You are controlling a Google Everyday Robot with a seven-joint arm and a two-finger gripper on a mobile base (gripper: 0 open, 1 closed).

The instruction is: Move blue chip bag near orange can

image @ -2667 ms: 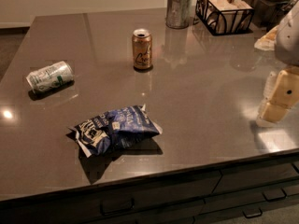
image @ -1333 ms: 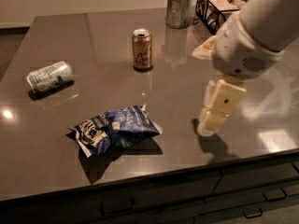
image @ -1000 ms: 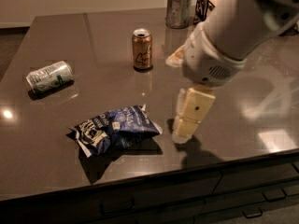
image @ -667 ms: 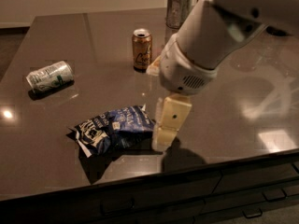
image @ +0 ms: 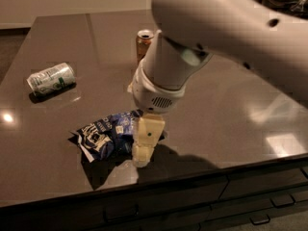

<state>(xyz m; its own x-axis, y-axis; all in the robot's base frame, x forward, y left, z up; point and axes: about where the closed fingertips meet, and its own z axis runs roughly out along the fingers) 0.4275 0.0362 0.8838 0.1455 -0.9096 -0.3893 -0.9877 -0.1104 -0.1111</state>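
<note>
Near the front edge of the tabletop (image: pixel 226 114), the gripper (image: pixel 144 147) hangs at the right end of the blue chip bag (image: pixel 102 134). It is open, not gripping. The orange can (image: pixel 143 41) stands well behind.

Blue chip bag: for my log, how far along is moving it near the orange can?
Approach looks done: the tool is at one end of the blue chip bag. In hand: the grasp; the bag lies on the table. Left: carrying it to the orange can, standing farther back.
</note>
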